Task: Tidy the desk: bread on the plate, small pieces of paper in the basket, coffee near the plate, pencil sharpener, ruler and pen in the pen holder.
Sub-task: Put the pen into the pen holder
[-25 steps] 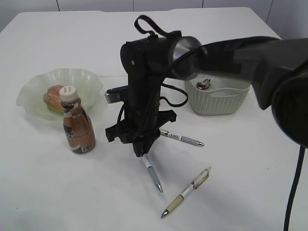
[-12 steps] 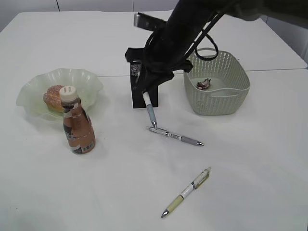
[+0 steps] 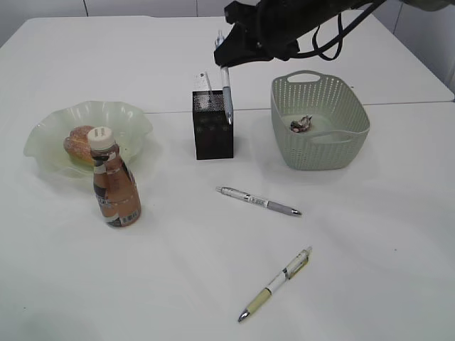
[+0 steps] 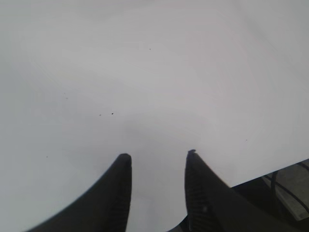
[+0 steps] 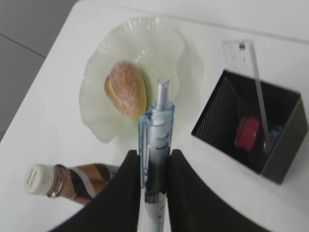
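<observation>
One pen sits clamped in my right end effector, pen holder just below; left end effector gapes empty over the tabletop.

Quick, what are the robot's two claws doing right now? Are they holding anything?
Left gripper: open, holding nothing, well above the bare desk.
Right gripper: shut on a pen, up above the pen holder.
</observation>
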